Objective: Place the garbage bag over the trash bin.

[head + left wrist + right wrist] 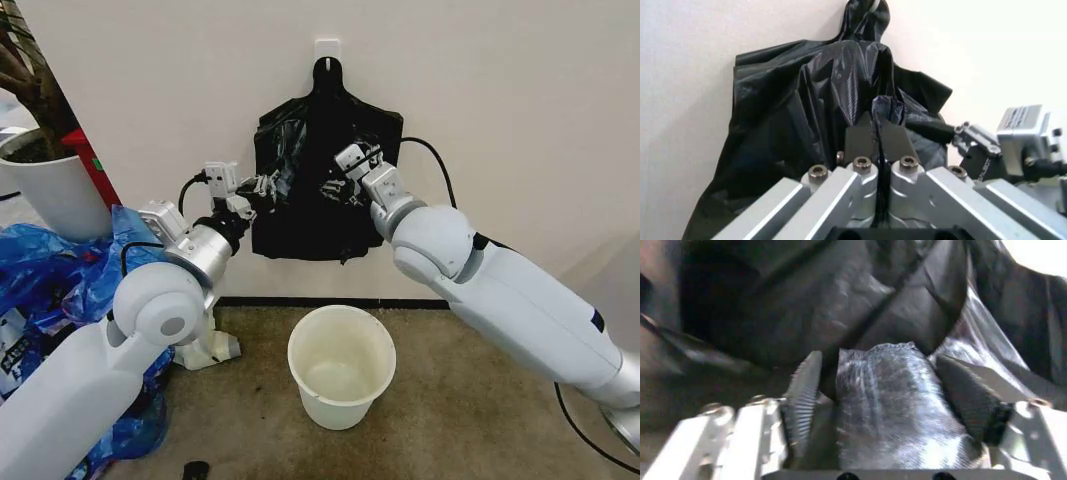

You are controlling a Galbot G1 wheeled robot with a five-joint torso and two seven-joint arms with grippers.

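Both arms are raised to the wall. The garbage bag [300,180] hangs from a white wall hook [327,48], well above the trash bin [341,365], which stands upright and open on the floor directly beneath.

Left pincer [262,186]: in the left wrist view its fingers are pressed together with a thin pleat of black film pinched between them, at the bag's front face. The hold looks narrow, on a fold only.

Right pincer [338,187]: in the right wrist view its ridged pads stand apart with a bunched ridge of film between them; contact on both pads cannot be confirmed, so the grip is judged not yet closed.

Assessment: the step in hand is securing a two-point hold on the bag before lifting it off the hook. To do it well, the right pincer should close on a single layer, not the whole bunch, so the mouth can later be spread over the bin's rolled rim. The film is thin and slippery; a shallow pinch may slip or tear under a sideways pull. Lifting up off the hook looks safer than pulling outward.

A plant pot [55,190] and blue plastic bags [60,270] lie to the left, clear of the work.
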